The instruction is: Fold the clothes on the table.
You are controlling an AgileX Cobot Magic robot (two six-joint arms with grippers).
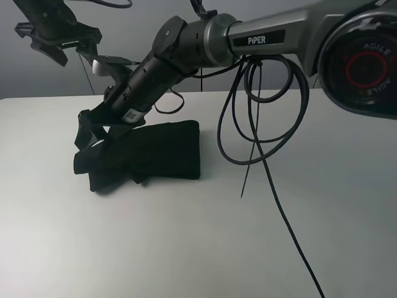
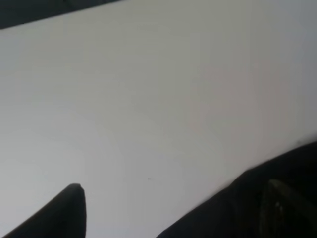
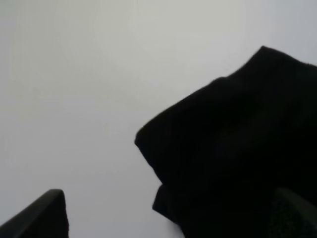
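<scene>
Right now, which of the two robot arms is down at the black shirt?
The right arm, reaching across from the right, has its gripper low at the folded black shirt. The left arm is raised at the back, well clear of the shirt.

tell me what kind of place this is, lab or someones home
Most likely a robot lab or test bench, not a home: a bare white table against a plain grey wall, a PiPER-marked arm with loose cables, and only a folded black shirt.

clothes [image 1: 158, 152] left of centre on table [image 1: 310, 236]
</scene>
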